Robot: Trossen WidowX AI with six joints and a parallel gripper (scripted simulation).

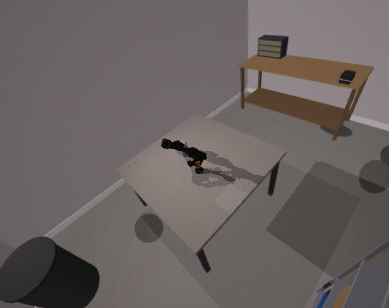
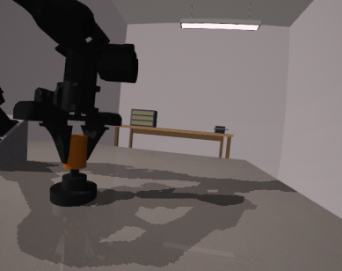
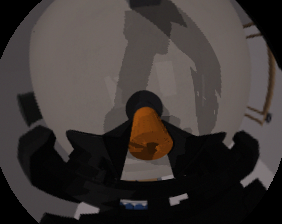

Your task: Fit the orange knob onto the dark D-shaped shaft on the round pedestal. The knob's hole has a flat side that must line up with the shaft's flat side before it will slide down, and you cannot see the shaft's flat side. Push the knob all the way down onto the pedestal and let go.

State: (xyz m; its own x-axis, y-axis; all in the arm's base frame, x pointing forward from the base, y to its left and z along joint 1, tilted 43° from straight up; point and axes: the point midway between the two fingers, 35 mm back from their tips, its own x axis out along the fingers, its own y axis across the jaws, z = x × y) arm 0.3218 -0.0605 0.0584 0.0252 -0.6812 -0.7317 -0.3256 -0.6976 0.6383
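The orange knob [image 1: 198, 164] [image 2: 78, 151] [image 3: 150, 136] is upright or nearly so between the fingers of my gripper [image 2: 76, 158] [image 3: 146, 121], which is shut on it. The round dark pedestal [image 2: 73, 196] [image 3: 137, 98] stands on the table directly below the knob. In the exterior view a short length of the dark shaft [image 2: 75, 172] shows between the knob's lower rim and the pedestal's raised collar, so the knob is not against the pedestal. Whether the shaft's tip is inside the hole or only touches the knob is hidden. The flat sides are hidden too.
The grey table [image 1: 164, 185] [image 2: 201, 224] carries the arm and its shadows. A pale block [image 2: 10, 147] stands at the left in the exterior view. A wooden bench [image 1: 309, 70] [image 2: 179, 131] with a drawer box [image 1: 272, 47] [image 2: 143, 118] stands far behind.
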